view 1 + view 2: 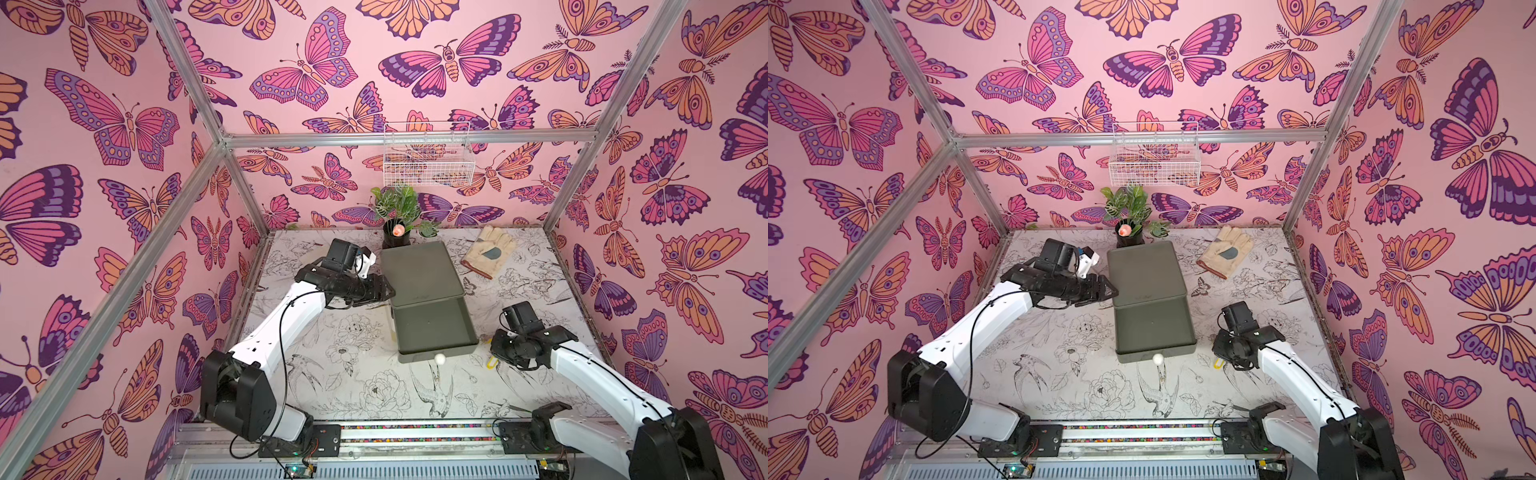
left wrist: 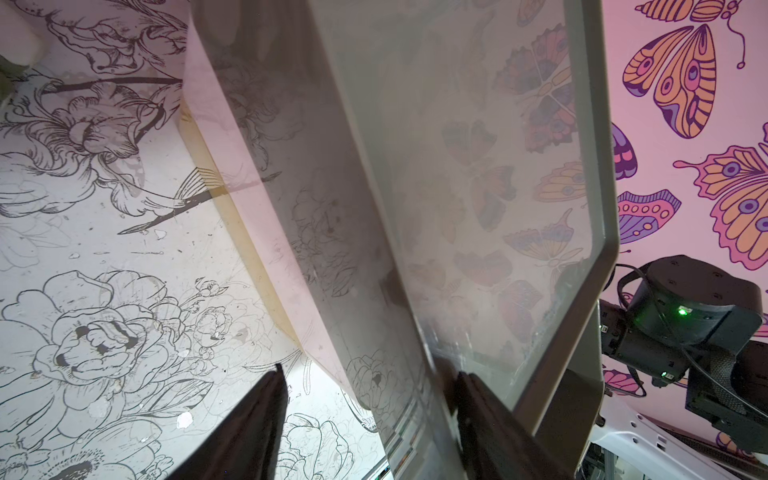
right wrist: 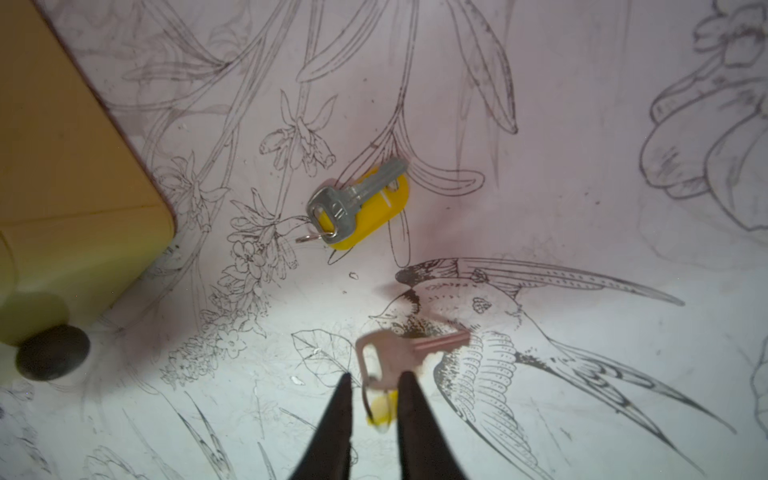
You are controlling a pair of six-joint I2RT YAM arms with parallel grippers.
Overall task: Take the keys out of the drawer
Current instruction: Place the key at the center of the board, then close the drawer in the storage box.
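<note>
Just off the right front corner of the pulled-out drawer (image 1: 419,356), 2 yellow-tagged keys are out on the table (image 1: 316,332). 1 key (image 3: 359,208) lies flat with its metal blade across its tag, near the drawer's rounded corner but clear of it. The other key (image 3: 399,357), blurred, sits at the tips of the right gripper (image 3: 374,378). Its jaws are parted a little, with the ring and yellow tag between them and a gap showing at 1 finger, so no pinch is visible. Bare tabletop runs from there to the right wall.

The left gripper (image 1: 388,291) stands wide apart astride the left edge of the cabinet (image 1: 419,270), 1 finger over the top face and 1 clear of the side wall, clasping nothing. The drawer's white knob (image 1: 439,358) faces open table. A glove (image 1: 488,253) and a potted plant (image 1: 396,232) sit well back.
</note>
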